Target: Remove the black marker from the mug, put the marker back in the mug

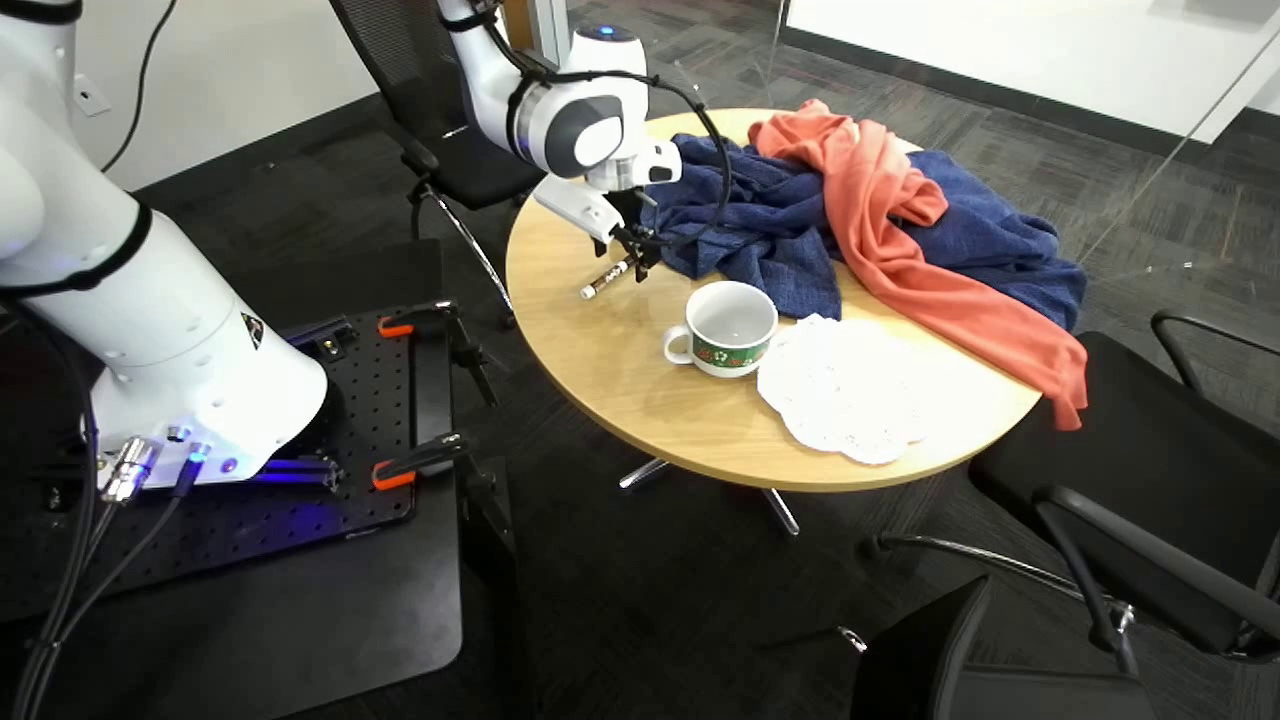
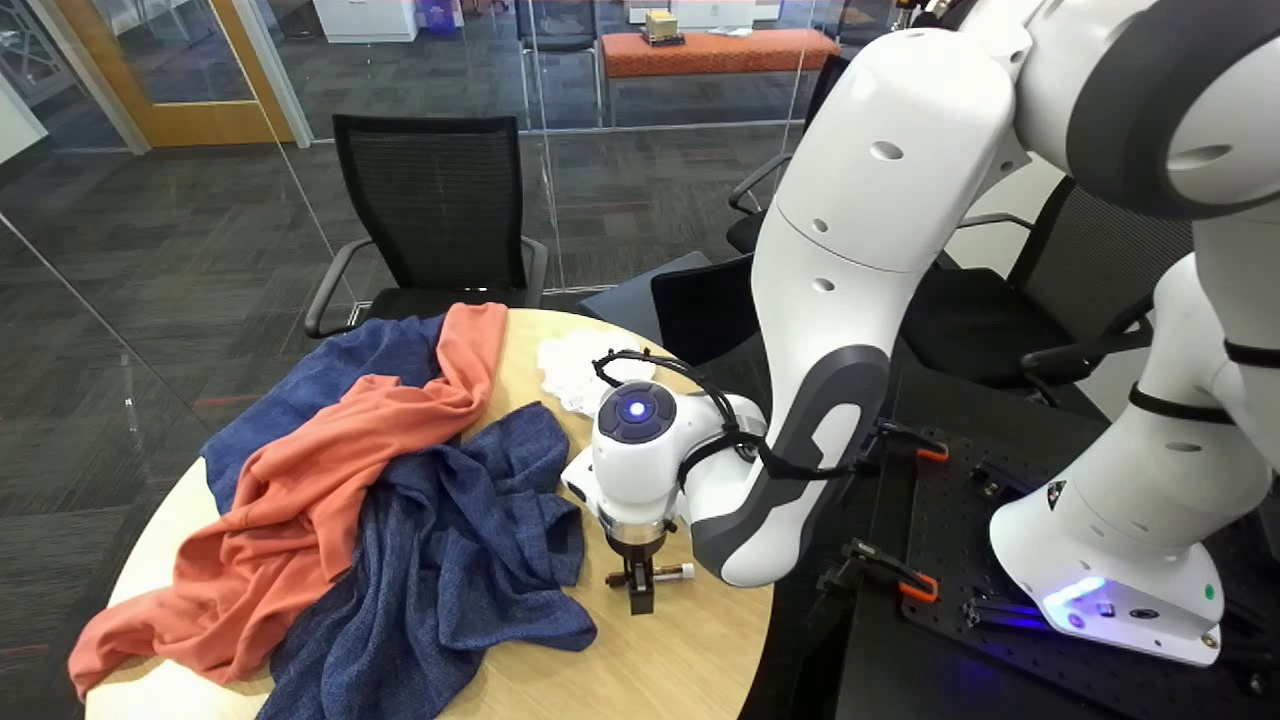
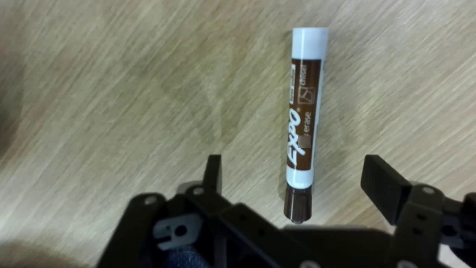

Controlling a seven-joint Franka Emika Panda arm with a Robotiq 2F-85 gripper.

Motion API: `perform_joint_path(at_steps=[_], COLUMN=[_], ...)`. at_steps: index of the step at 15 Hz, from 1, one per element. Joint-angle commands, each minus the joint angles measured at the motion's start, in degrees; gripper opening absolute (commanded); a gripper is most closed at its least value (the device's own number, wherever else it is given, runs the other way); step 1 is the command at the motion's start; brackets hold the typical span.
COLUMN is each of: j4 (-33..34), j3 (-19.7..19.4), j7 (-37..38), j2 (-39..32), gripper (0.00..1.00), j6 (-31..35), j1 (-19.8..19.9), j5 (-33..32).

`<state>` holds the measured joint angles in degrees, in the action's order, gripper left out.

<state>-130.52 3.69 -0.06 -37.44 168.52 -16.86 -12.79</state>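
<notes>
The marker (image 3: 306, 96) lies flat on the table; it has a brown label, white ends to the barrel and a dark brown cap. It also shows in both exterior views (image 1: 604, 279) (image 2: 674, 572). My gripper (image 3: 293, 160) is open, pointing down, with one finger on each side of the marker's cap end and a gap on both sides. The gripper also shows in both exterior views (image 1: 622, 263) (image 2: 641, 600), low over the table. The whitish mug (image 1: 733, 357) with a green band stands upright, handle toward the robot base; its visible inside is bare. The arm hides it in an exterior view.
A round wooden table (image 1: 600, 385) holds everything. A white lacy cloth (image 1: 845, 395) lies beside the mug. A blue cloth (image 1: 760, 215) lies bunched close to the gripper, with an orange cloth (image 1: 880, 200) over it. Chairs (image 2: 430, 200) stand around the table.
</notes>
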Motion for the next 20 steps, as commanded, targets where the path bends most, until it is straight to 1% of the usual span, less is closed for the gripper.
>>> perform_joint_path(at_steps=[1,3,4,5,6,7,9,10,12,15,20], j4=[1.05,1.21,1.16,0.91,0.67,0.3,-0.49,-0.85,-1.82,-2.68,-3.27], j3=[-0.51,-0.58,-0.63,-0.7,-1.03,-0.95,-1.21,-1.4,-1.78,-2.64,-6.24], j7=[-1.17,-1.11,-1.03,-0.72,-0.16,0.17,1.07,1.76,2.58,3.75,8.06], j2=[-1.35,-1.66,-1.67,-1.4,-0.98,-0.27,1.48,2.53,4.79,8.97,16.62], gripper=[0.66,0.49,0.42,0.34,0.27,0.19,0.05,0.0,0.05,0.05,0.05], j6=[1.22,1.23,1.24,1.28,1.23,1.18,0.07,-0.9,-0.57,-1.06,-3.49], j1=[0.05,0.15,0.15,0.11,-0.23,-0.17,-0.26,-0.37,-0.37,-0.1,-0.91], j5=[0.09,0.19,0.25,0.42,0.56,0.88,1.68,2.25,3.11,4.33,3.6])
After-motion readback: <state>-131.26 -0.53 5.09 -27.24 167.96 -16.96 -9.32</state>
